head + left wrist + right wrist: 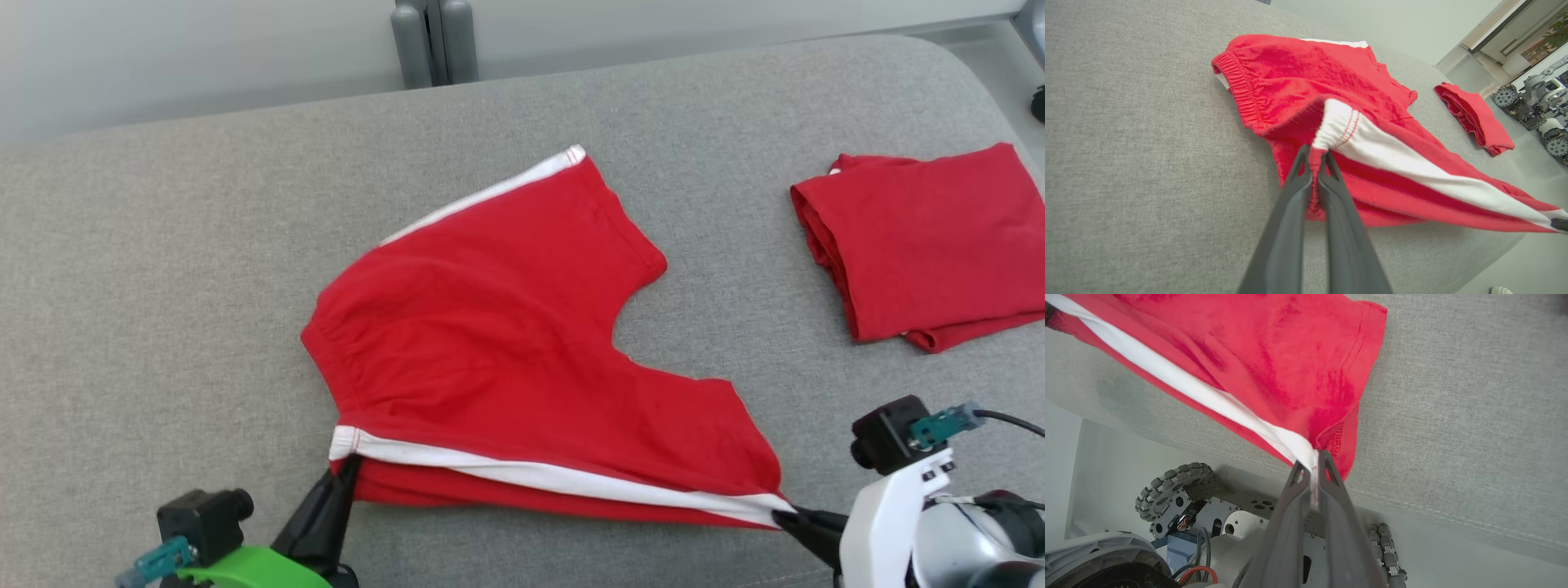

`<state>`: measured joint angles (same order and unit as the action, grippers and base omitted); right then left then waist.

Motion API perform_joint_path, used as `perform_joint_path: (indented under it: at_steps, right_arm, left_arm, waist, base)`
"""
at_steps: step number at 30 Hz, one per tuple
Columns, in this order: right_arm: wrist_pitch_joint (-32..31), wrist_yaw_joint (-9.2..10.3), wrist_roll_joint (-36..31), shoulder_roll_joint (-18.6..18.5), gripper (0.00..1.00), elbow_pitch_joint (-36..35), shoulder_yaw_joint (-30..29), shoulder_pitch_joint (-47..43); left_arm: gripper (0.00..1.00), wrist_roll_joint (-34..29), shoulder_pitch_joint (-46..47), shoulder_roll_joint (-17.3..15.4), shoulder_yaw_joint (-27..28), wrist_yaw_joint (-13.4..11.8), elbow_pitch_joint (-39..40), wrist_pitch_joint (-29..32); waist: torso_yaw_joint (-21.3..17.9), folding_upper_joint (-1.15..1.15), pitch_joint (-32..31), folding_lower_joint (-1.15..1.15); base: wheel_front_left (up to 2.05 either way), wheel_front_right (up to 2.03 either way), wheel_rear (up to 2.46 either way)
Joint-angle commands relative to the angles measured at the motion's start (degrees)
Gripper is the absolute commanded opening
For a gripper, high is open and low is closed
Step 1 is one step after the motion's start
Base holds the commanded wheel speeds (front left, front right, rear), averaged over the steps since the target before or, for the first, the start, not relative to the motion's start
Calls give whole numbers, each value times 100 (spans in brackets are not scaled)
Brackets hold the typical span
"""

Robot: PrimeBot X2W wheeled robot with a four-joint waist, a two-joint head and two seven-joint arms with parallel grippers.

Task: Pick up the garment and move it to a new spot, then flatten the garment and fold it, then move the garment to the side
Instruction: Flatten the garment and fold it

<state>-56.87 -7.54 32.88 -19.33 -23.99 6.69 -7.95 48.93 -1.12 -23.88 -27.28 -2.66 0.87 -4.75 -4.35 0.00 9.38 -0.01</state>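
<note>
Left gripper (349, 467) clamped on red shorts (490, 343) waistband corner, right gripper (790, 515) clamped on leg hem, white-striped edge stretched between, grey cushion (163, 286) underneath

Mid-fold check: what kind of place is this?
Probably a robotics lab, not a home: wheeled robots stand parked on the pale floor beyond a grey padded bench, where a folded red garment lies.
</note>
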Motion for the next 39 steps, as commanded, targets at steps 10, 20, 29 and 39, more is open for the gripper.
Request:
perform_joint_path:
  at_steps: [10,20,29,39]
  right_arm:
    - [507,11,-427,-484,0,294,-34,1109]
    - [1759,11,-356,-948,0,2404,930,3326]
    - [2743,11,-291,-762,0,3904,1623,5041]
    - [3481,11,-314,-569,0,5157,2108,6092]
  left_arm:
    - [0,247,402,432,-48,-7,196,33]
    - [0,160,1712,1119,25,154,-1119,-353]
    - [0,-97,2682,1589,0,106,-2021,-664]
    - [0,-155,3352,1859,-3,140,-2612,-866]
  waist:
    - [296,0,-15,1]
    - [717,0,473,1]
    - [992,0,1065,1]
    - [1268,0,1419,1]
  base:
    - [0,0,0]
    - [0,0,0]
    - [0,0,0]
    - [0,0,0]
